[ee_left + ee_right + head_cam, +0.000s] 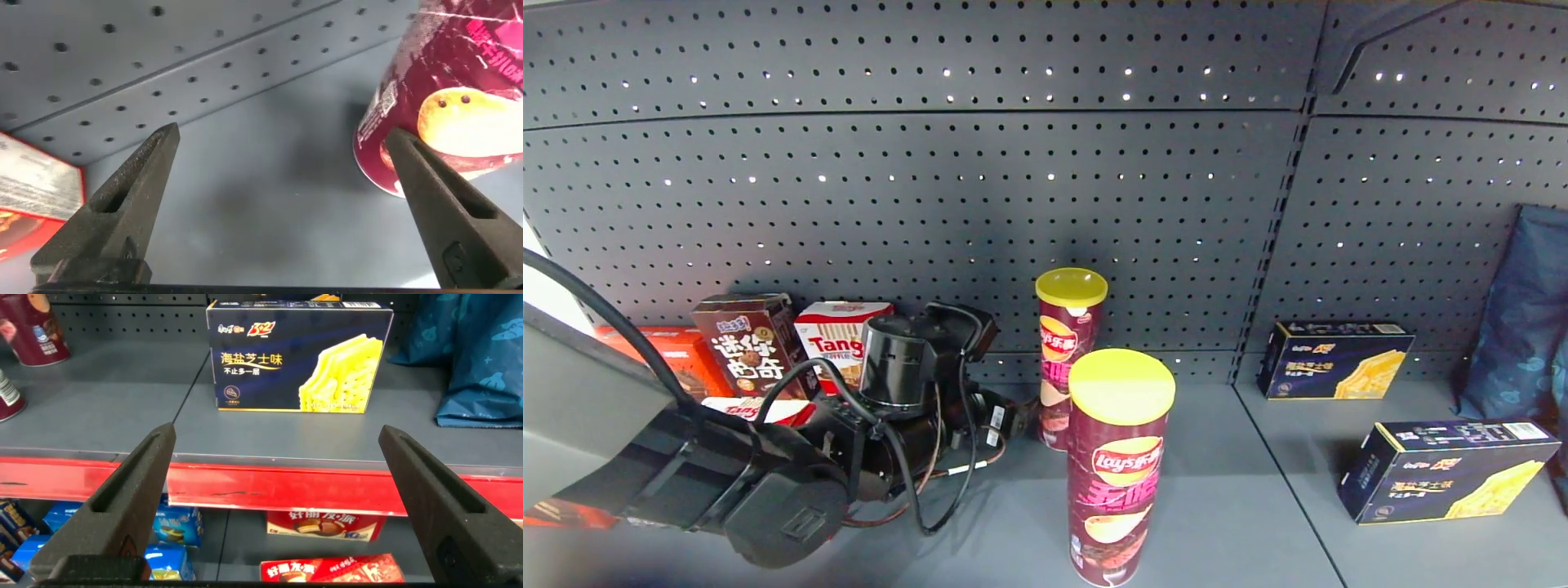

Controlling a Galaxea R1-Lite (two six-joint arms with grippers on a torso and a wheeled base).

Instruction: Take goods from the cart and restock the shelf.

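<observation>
Two cans on the shelf (1241,506): maroon tubes, yellow lids, chip picture on the side, both upright. Rear can (1068,351) stands near the pegboard; front can (1119,465) is just ahead of it, slightly right. Left jaws are spread wide, nothing pinched, low over the shelf between the snack boxes (756,343) and the rear can. The rear can (445,98) sits off to one side, its base at the tip of one finger (433,196), not in the gap; contact can't be told. Right jaws are also spread and empty, out in front of the shelf edge, facing a blue box (298,359).
</observation>
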